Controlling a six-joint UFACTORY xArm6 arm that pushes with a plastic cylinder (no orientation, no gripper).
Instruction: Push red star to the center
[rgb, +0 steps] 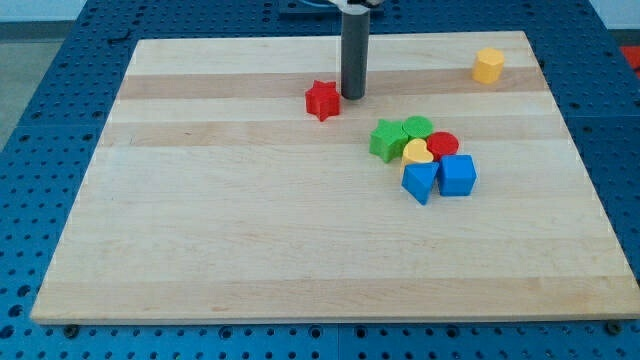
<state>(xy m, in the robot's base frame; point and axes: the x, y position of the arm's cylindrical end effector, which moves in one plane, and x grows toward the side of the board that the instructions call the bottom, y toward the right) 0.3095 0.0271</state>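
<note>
The red star (322, 100) sits on the counter (250, 230), toward the view's top of centre. It looks light, rigid and stable on its flat face. Just right of it stands my tip (353, 96), a bare rod holding nothing; further right, a block cluster.

The rod's tip (353, 96) rests on the tabletop (250, 230) just right of the red star (322, 100), near the view's top; other blocks cluster lower right.
</note>
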